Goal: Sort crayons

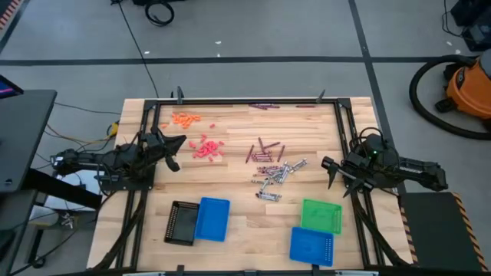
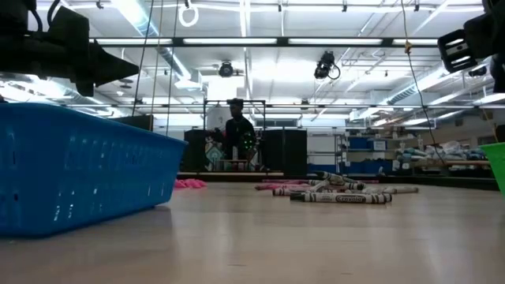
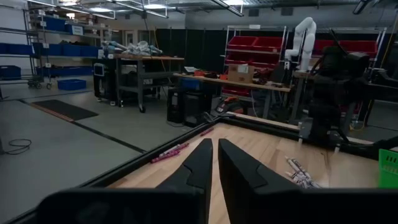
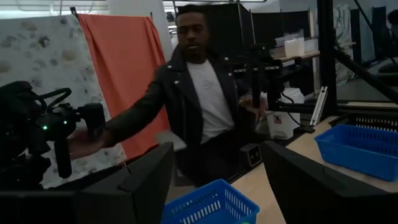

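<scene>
Overhead, wooden table [image 1: 230, 184], scattered crayons [image 1: 270, 170], left tool [image 1: 178, 152] pressed together, right tool [image 1: 335, 175] spread

Around your light wooden table [image 1: 238, 207] lies grey concrete floor [image 1: 253, 31] crossed by dark tape lines; an orange shop vacuum [image 1: 469, 86] stands far right. Fluorescent ceiling strips [image 2: 260, 41] light distant red-binned shelving [image 3: 261, 53].

Two dark jointed arms [image 1: 100, 161] with black tapered fingers [image 3: 199, 165].
</scene>
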